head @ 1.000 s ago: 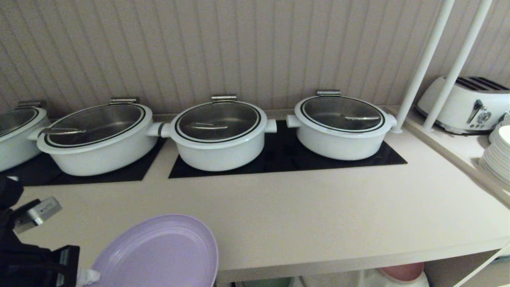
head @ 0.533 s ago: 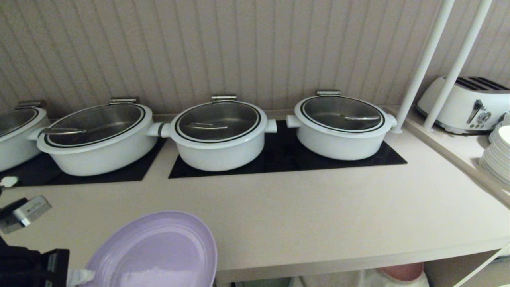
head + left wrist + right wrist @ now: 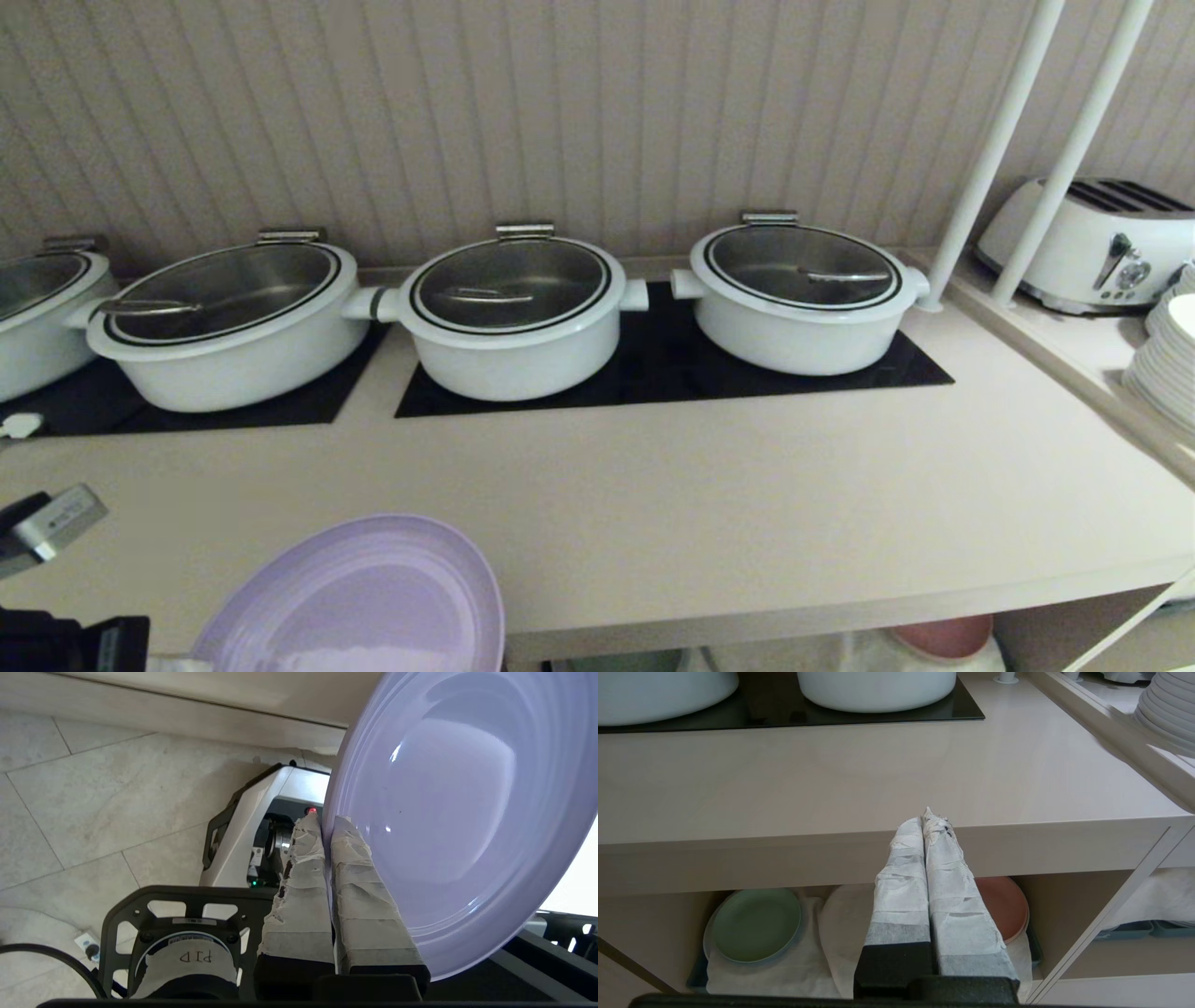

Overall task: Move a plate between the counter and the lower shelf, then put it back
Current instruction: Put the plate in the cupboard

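Left claw [image 3: 327, 826]: mine, clamped tight on the plate's rim, taped fingers [image 3: 364, 891] pinching the edge between them
Plate [image 3: 364, 607]: lavender, in my grip, tilted, at the bottom left of the head view, overlapping the counter's front edge; whether it touches the counter I cannot tell
Counter [image 3: 747, 504]: beige top, black hob panels at the back
Pots [image 3: 513, 317]: white, lidded, in a row on the hobs, well apart from the plate
Right claw [image 3: 927, 821]: fingers pressed together, holding nothing, hanging just in front of the counter edge
Lower shelf [image 3: 1059, 896]: under the counter, white cloth [image 3: 840, 933] on its base
Green plate [image 3: 756, 924]: on the cloth, one side of the shelf
Red plate [image 3: 1004, 905]: on the other side, partly hidden behind my right fingers
Toaster [image 3: 1092, 243]: white, far right, beside a stack of white plates [image 3: 1167, 364]
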Available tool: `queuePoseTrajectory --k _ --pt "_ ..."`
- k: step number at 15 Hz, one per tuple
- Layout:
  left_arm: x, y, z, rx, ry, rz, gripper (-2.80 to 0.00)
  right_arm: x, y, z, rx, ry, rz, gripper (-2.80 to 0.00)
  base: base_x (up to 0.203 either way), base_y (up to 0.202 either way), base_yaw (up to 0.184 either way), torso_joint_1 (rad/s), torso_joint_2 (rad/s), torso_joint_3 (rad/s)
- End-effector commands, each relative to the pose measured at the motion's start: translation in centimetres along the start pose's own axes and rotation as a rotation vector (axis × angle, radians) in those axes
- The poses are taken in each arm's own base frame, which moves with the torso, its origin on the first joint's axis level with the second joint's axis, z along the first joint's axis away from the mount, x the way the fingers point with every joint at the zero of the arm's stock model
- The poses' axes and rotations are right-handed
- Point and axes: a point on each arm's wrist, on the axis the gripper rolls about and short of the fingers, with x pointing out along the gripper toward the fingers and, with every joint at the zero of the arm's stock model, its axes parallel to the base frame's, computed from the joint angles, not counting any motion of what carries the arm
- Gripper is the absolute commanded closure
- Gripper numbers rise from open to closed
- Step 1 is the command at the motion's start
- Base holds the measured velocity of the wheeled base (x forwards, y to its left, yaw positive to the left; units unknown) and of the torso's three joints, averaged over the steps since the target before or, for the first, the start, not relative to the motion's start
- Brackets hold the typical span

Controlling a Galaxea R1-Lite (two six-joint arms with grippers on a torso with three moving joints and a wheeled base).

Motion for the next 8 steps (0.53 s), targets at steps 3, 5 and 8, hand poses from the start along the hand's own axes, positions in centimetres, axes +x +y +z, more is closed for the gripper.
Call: queuePoseTrajectory --k 3,5,8 --pt "-0.03 0.05 -0.16 -0.003 0.004 0.000 0.00 0.01 0.00 0.00 0.000 0.001 0.001 0.00 0.000 0.000 0.000 0.000 0.00 0.000" --pt "-0.03 0.07 -0.15 -0.006 0.003 0.002 0.00 0.01 0.00 0.00 0.000 0.001 0.001 0.00 0.000 0.000 0.000 0.000 0.00 0.000" --pt "-0.03 0.07 -0.15 -0.005 0.003 0.001 0.00 0.01 0.00 0.00 0.000 0.001 0.001 0.00 0.000 0.000 0.000 0.000 0.00 0.000"
